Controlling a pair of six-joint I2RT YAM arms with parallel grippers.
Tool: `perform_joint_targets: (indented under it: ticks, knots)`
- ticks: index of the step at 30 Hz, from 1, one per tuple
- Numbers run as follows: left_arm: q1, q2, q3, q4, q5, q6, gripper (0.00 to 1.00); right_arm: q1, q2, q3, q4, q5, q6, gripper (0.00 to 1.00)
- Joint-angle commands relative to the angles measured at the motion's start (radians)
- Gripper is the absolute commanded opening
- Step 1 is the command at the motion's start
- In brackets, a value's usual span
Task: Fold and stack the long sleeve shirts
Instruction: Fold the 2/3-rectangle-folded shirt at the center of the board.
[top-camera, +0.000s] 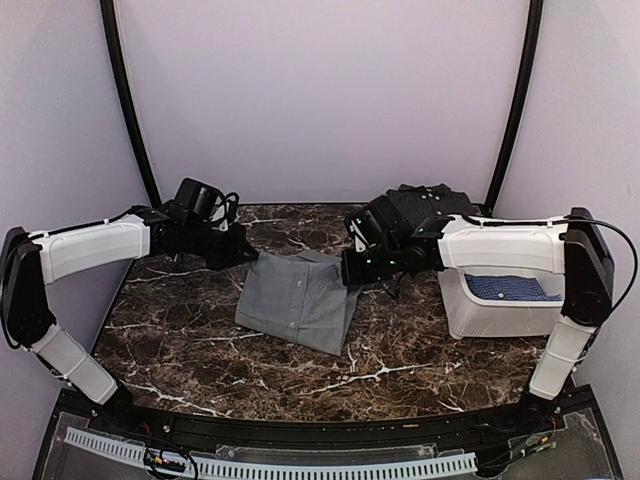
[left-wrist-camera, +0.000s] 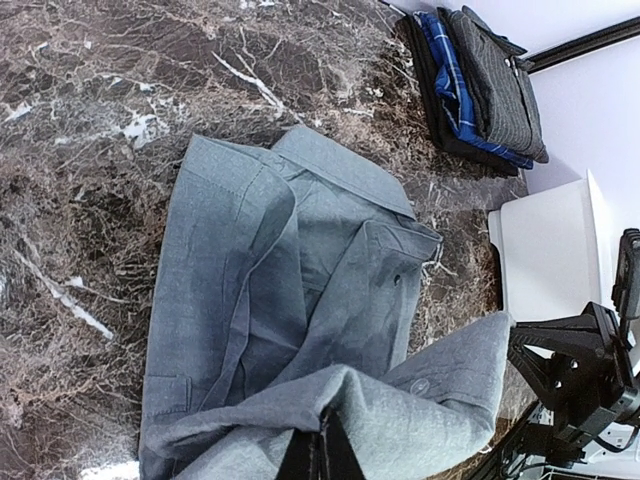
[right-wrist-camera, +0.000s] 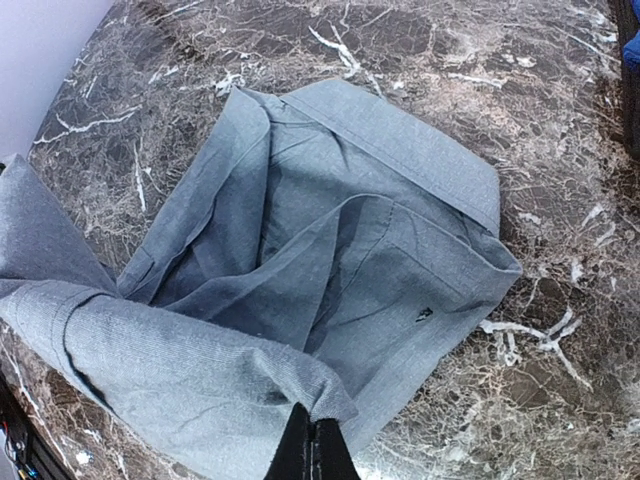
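**Two-arm fold, overhead and wrist views.** The grey shirt (top-camera: 298, 300) lies loosely doubled over itself near the centre of the marble table (top-camera: 170, 345). Its collar and one small button show in the wrist views.

The left gripper (left-wrist-camera: 325, 440) is closed on a fold of this shirt at its far left edge. Its fingers are pinched together, with grey cloth bunched around them. The right gripper (right-wrist-camera: 313, 445) is likewise clamped on a raised fold at the shirt's far right edge, and a rolled length of cloth drapes just beside it. Both gripped edges are lifted off the table, while the rest of the shirt rests on the surface.

At the right side stands a white tub (top-camera: 480, 318). A blue shirt (top-camera: 515, 288) with fine white dots lies inside it.

At the far side, partly hidden behind the right arm in the overhead view, sits a stack (left-wrist-camera: 480, 90) of folded shirts. They are black, blue plaid and dark grey. The stack rests on the table, apart from the grey shirt.
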Motion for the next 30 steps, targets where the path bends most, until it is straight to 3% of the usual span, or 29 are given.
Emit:
perform_joint_targets:
  ticks: [1, 12, 16, 21, 25, 30]
  knots:
    - [-0.003, 0.018, 0.049, -0.027, -0.006, 0.031, 0.0, 0.004, -0.044, 0.046, -0.009, 0.032, -0.019, 0.0]
    - [-0.001, 0.183, 0.075, 0.045, 0.019, 0.039, 0.0, -0.04, 0.041, -0.006, 0.015, -0.005, 0.009, 0.0]
    - [-0.002, 0.286, 0.117, 0.041, 0.015, 0.048, 0.0, -0.06, 0.069, 0.016, -0.007, -0.001, -0.013, 0.21]
    - [-0.003, 0.327, 0.134, 0.034, 0.025, 0.057, 0.0, -0.095, 0.089, 0.072, -0.042, 0.041, -0.035, 0.29]
    - [-0.003, 0.328, 0.135, 0.025, 0.019, 0.068, 0.0, -0.127, 0.141, 0.123, -0.07, 0.056, -0.045, 0.27]
    - [-0.003, 0.326, 0.133, 0.024, 0.023, 0.069, 0.0, -0.133, 0.22, 0.209, -0.125, 0.076, -0.058, 0.12]
